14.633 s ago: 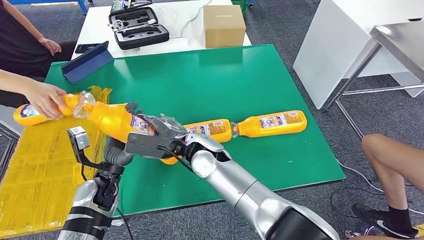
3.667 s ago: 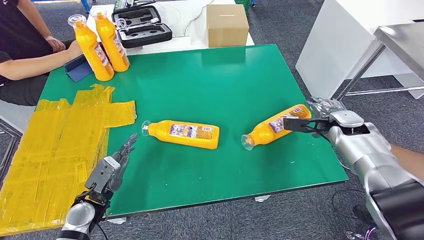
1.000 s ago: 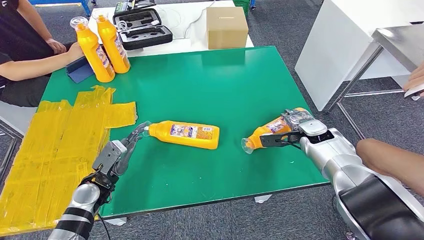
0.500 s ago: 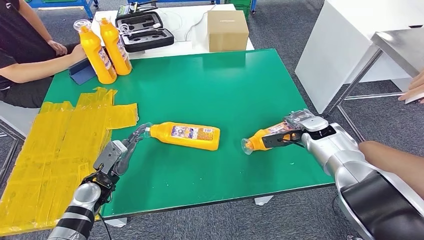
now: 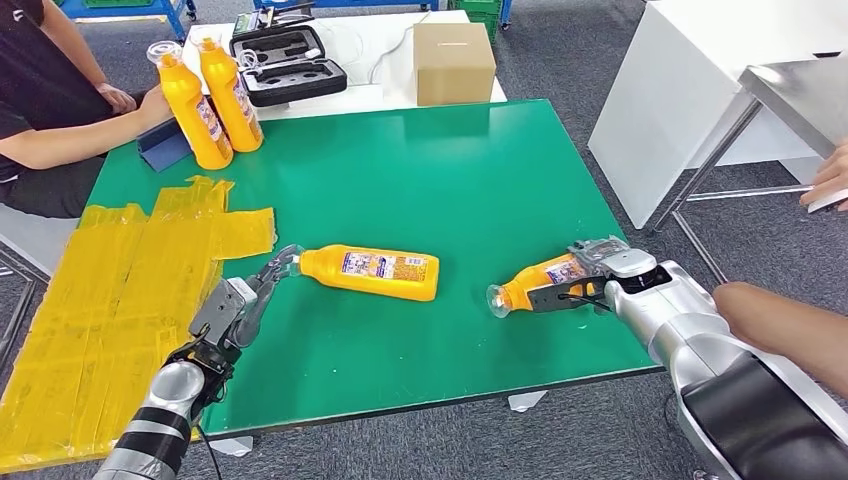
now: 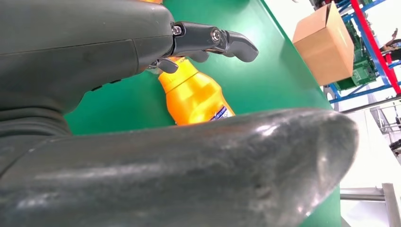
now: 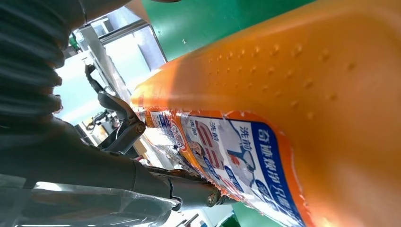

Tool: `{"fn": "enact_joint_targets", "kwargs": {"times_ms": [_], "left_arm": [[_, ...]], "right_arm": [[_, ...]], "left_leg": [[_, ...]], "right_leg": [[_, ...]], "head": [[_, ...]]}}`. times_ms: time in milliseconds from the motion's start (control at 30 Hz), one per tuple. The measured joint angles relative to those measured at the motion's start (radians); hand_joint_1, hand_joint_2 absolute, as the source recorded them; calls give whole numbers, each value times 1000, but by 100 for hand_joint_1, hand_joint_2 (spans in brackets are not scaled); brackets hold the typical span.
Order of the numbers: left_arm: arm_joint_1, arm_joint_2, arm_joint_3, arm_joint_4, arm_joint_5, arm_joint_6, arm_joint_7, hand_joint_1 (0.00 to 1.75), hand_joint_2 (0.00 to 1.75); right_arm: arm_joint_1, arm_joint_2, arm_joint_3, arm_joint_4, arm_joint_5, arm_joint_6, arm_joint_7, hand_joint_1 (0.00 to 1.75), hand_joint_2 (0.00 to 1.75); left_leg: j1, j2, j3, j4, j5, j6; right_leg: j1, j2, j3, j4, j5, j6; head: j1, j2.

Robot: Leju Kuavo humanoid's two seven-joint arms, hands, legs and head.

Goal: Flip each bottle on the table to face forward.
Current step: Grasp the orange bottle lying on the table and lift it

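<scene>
Two orange bottles lie on their sides on the green table [image 5: 450, 170]. The middle bottle [image 5: 370, 272] has its label up and its clear cap pointing at my left hand [image 5: 240, 305]. That hand is open, its fingers [image 6: 215, 38] stretched over the neck of this bottle [image 6: 194, 92]. The right bottle [image 5: 530, 283] lies near the front right corner, cap towards the table's middle. My right hand [image 5: 592, 280] is at its base end. In the right wrist view the open fingers [image 7: 189, 189] lie beside the bottle at the label.
Two more orange bottles [image 5: 205, 100] stand upright at the back left, beside a seated person's arm [image 5: 70, 135]. Yellow tape [image 5: 120, 280] covers the table's left part. A cardboard box [image 5: 455, 62] and black case [image 5: 290, 65] sit behind. A person's leg [image 5: 785, 335] is close on the right.
My right hand has drawn the right bottle slightly nearer the front edge. The left hand has stayed by the middle bottle's cap. The view shifted a little.
</scene>
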State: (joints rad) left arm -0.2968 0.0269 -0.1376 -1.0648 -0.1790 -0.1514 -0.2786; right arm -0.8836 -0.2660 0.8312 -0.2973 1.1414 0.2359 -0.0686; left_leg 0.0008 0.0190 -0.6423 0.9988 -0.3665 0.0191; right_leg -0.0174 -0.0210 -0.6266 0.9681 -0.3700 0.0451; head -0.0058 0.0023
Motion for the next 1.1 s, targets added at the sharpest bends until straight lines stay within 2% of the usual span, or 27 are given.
{"fn": "enact_joint_targets", "kwargs": {"times_ms": [300,333,433,467,667,1100], "left_arm": [[-6,0,-6,11,4,0,-3,0,0],[-6,0,-6,11,4,0,-3,0,0],[-7,0,-6,11,4,0,-4,0,0],[-7,0,-7,12,5,0,-4,0,0],[-15,0,-8,29,5,0,-12,0,0],[-21,0,-8,49,5,1,-15,0,0]], "right_arm": [[1,-4,0,0,1,6,-4,0,175],[1,-5,0,0,1,6,-4,14,175],[2,-5,0,0,2,14,-4,144,175],[2,-6,0,0,2,20,-4,174,175],[-1,-14,-2,0,-2,61,-3,175,175],[1,-22,-10,0,-13,67,10,175,175]], "left_leg": [[0,0,1,0,2,3],[0,0,1,0,1,3],[0,0,1,0,1,3],[0,0,2,0,1,3],[0,-1,4,0,1,3],[1,-1,5,0,0,3]], "right_leg": [[0,0,2,-1,0,0],[0,0,3,-1,0,1],[0,0,3,-2,0,1],[0,0,3,-2,0,1],[0,-1,7,-3,-1,1],[0,-1,9,-5,0,1]], "head": [[0,0],[0,0],[0,0],[0,0],[0,0],[0,0]]}}
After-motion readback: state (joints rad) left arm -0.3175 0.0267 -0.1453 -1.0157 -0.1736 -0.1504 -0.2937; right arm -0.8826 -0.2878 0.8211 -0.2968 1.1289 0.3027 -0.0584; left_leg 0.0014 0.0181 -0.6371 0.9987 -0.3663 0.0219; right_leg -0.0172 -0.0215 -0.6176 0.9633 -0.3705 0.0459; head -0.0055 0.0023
